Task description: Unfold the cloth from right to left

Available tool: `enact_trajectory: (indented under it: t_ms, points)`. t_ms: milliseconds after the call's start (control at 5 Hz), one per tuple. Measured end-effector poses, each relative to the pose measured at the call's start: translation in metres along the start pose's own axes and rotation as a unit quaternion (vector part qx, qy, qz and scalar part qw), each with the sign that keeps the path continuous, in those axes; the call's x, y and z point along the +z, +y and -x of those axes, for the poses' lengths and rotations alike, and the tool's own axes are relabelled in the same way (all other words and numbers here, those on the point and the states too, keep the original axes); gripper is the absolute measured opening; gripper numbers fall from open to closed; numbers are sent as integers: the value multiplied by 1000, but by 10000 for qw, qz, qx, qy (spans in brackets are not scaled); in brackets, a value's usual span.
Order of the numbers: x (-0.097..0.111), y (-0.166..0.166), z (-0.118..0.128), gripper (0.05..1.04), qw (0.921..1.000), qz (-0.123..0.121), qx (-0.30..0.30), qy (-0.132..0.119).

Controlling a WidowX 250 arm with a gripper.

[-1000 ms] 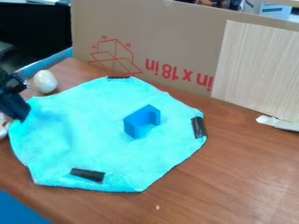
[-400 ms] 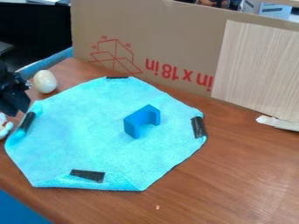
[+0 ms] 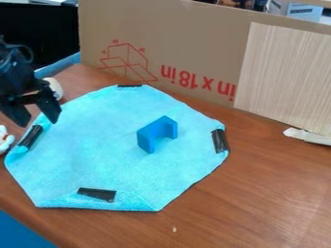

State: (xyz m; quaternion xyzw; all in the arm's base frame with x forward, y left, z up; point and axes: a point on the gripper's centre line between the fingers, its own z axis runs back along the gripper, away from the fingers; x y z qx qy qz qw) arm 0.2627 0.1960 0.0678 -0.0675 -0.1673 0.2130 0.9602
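My gripper [image 3: 38, 117] is at the left edge of the view with its two fingers spread apart, just over the upper left edge of the cloth. Nothing is held between them. The light blue cloth [image 3: 110, 145] lies spread out on the table, roughly eight-sided, with black strips near its top, right, bottom and left edges. Its left and bottom edges look folded or curled over. A blue block [image 3: 155, 134] with a notch stands on the cloth, right of its middle.
Behind the gripper, a whitish egg-shaped object [image 3: 55, 87] is partly hidden. A small white object [image 3: 5, 139] lies at the left edge. A cardboard panel [image 3: 194, 43] stands behind the brown table [image 3: 271, 193], and a white strip [image 3: 309, 136] lies at right.
The gripper has come further into view, and its fingers now show spread. The cloth's left edge, formerly by the gripper, has come free and shifted slightly left, with its black strip now visible.
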Motion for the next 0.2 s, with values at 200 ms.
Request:
enact_trajectory:
  t_ms: [200]
  points:
    - [13, -14, -4, 1001, 9995, -54, 18, 302]
